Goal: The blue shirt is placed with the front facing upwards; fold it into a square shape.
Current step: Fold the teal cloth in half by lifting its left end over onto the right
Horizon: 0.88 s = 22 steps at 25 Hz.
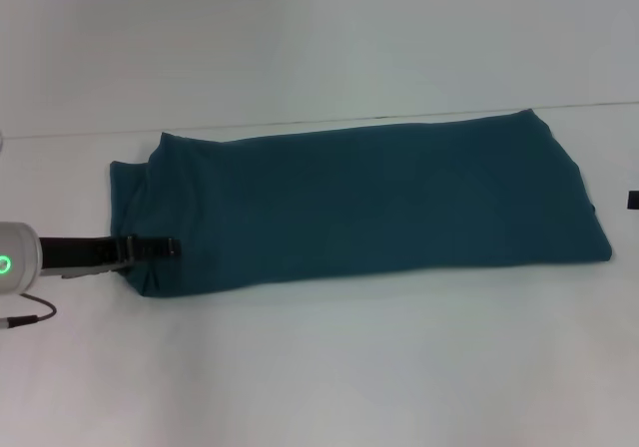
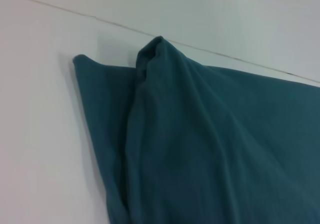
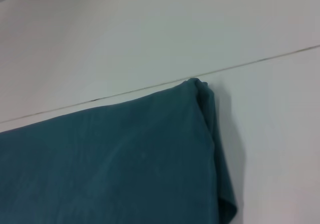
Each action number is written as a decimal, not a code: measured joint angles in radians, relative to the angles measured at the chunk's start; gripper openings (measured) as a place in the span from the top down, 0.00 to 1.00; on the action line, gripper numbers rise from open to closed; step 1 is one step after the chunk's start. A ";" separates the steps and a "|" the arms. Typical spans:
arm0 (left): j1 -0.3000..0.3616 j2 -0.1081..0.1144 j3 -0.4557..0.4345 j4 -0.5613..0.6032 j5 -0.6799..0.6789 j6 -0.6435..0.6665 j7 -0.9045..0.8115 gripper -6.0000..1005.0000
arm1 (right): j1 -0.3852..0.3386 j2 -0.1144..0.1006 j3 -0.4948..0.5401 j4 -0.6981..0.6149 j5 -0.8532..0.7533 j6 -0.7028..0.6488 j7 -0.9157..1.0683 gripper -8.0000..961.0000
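Left gripper [image 1: 165, 248] reaches in low from the robot's left, its dark fingers lying on the near left corner of the blue shirt [image 1: 359, 203]; whether they are apart or pinched on the cloth cannot be told. Right gripper shows only as a dark sliver at the right edge of the head view, just beyond the shirt's right end. Folded into a long band, plain teal side up, the shirt lies flat across the white worktop [image 1: 319, 367], with a raised crease near its left end [image 2: 150, 59].
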 joint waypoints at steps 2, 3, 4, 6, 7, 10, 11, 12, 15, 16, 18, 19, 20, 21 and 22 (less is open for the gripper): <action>0.003 0.001 0.000 0.008 0.000 0.003 0.000 0.11 | 0.001 0.000 -0.001 0.000 0.000 0.000 0.000 0.21; 0.004 0.001 0.000 0.011 0.000 0.005 0.000 0.11 | 0.001 0.000 -0.001 0.000 0.000 0.001 0.000 0.21; 0.008 0.003 0.000 0.016 0.000 0.006 0.000 0.11 | 0.001 0.000 -0.001 0.000 0.000 0.001 0.000 0.21; 0.015 0.005 0.000 0.027 0.000 0.007 0.000 0.11 | 0.001 0.000 -0.002 0.000 0.000 0.001 0.000 0.21; 0.020 0.005 0.000 0.034 0.001 0.009 -0.001 0.11 | 0.001 0.000 -0.002 0.000 0.000 0.001 0.000 0.21; 0.039 0.006 -0.003 0.060 0.002 0.017 -0.007 0.11 | 0.001 0.000 -0.002 0.000 0.000 0.001 0.000 0.21; 0.047 0.005 -0.005 0.072 0.001 0.022 -0.008 0.11 | 0.001 0.000 -0.002 0.000 0.000 0.001 0.000 0.21; 0.056 0.004 -0.007 0.087 0.001 0.030 -0.012 0.11 | 0.001 0.000 -0.002 0.000 0.000 0.001 0.000 0.21; 0.073 0.001 -0.008 0.116 0.003 0.051 -0.025 0.11 | 0.001 0.000 -0.002 0.000 0.000 0.002 0.000 0.21; 0.078 0.001 -0.008 0.123 0.005 0.059 -0.031 0.11 | 0.001 0.000 -0.002 0.000 0.000 0.002 0.000 0.21; 0.086 0.001 -0.008 0.128 0.006 0.075 -0.038 0.11 | 0.001 0.000 -0.002 0.000 0.000 0.002 0.000 0.21; 0.089 0.000 -0.008 0.128 0.006 0.082 -0.039 0.11 | 0.001 0.000 -0.002 0.000 0.000 0.002 0.000 0.21; 0.090 0.000 -0.008 0.125 0.007 0.084 -0.039 0.11 | 0.001 0.000 -0.002 0.000 0.000 0.002 0.000 0.21; 0.092 -0.001 -0.007 0.120 0.007 0.087 -0.039 0.11 | 0.001 0.000 -0.002 0.000 0.000 0.002 -0.001 0.21; 0.092 -0.002 -0.006 0.115 0.007 0.087 -0.039 0.11 | 0.001 0.000 -0.002 0.000 0.000 0.002 -0.001 0.21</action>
